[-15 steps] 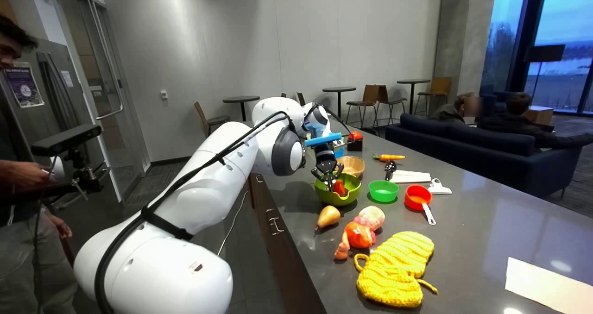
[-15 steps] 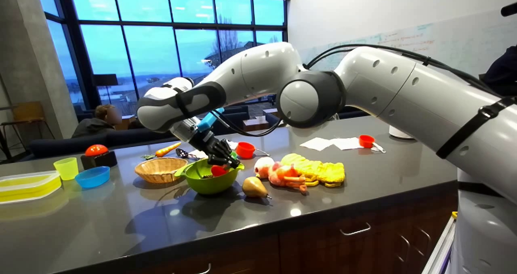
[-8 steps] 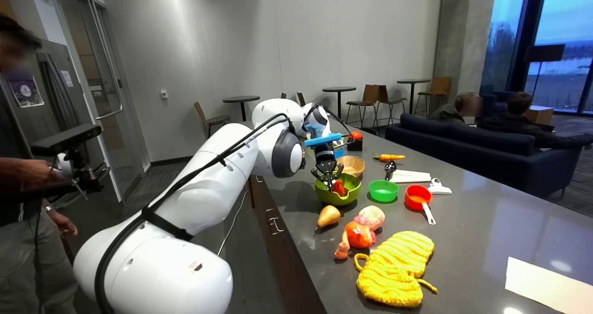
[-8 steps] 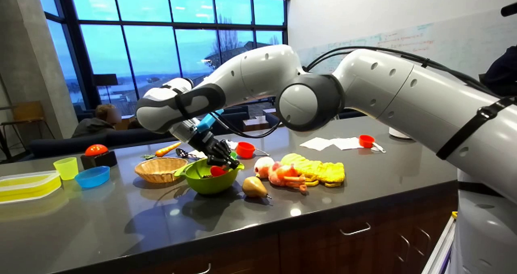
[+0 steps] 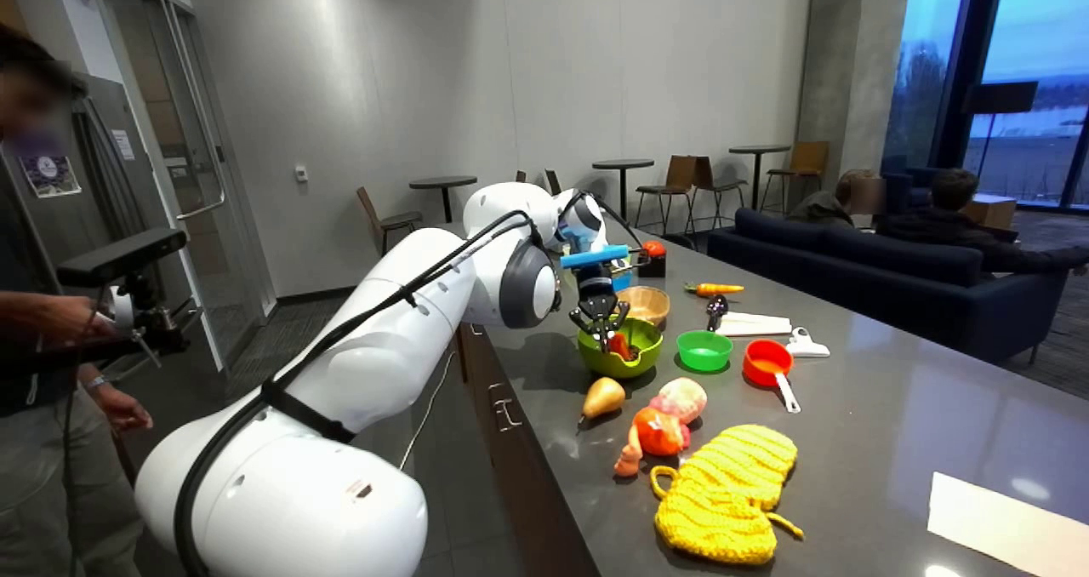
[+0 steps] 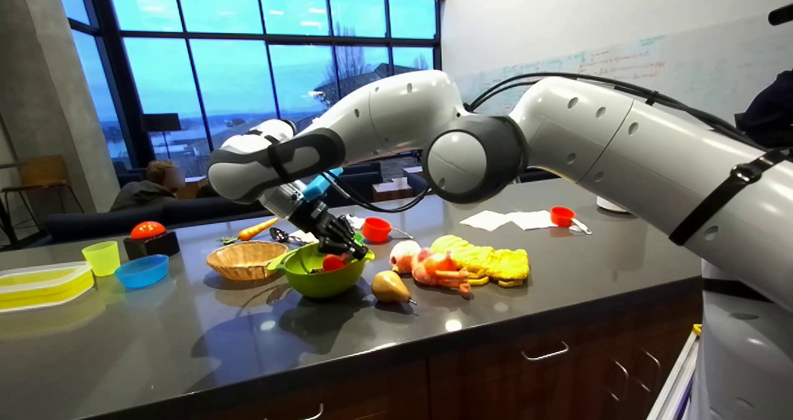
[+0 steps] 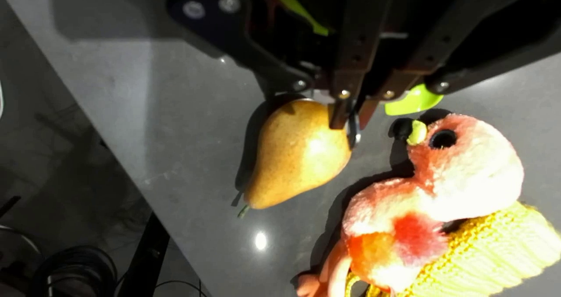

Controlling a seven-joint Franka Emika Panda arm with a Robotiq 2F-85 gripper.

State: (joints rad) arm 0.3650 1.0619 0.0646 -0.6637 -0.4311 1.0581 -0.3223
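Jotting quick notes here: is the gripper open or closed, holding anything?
Gripper: closed, at the green bowl; whether anything is pinched between the jaws cannot be told.

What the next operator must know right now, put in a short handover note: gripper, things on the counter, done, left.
Gripper: shut, at the edge of the green bowl; whether it pinches the rim, I can't tell.
Things: a red object is inside the bowl, partly hidden. The pear lies on the counter beside the bowl, the plush toy beyond it; the wicker basket stands on the bowl's opposite side.
Done: the red object is in the bowl.
Left: the gripper is not yet clear of the bowl. Check for a grip before you move; the bowl might come along.
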